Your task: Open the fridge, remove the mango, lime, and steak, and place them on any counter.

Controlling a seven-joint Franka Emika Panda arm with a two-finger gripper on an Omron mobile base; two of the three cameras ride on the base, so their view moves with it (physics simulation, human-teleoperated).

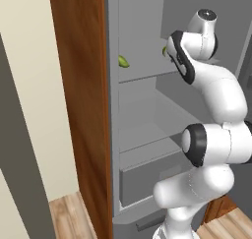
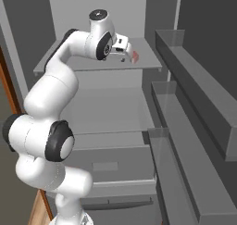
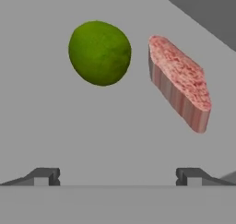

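Inside the open fridge (image 1: 142, 149), top grey shelf: mango (image 1: 123, 62) far left, lime (image 3: 99, 52) centre, steak (image 3: 180, 82) just right of it. Risk: nudging the round lime into a roll if approached off-centre. Arm reaching in at shelf height, gripper (image 3: 117, 176) spread wide, holding nothing.
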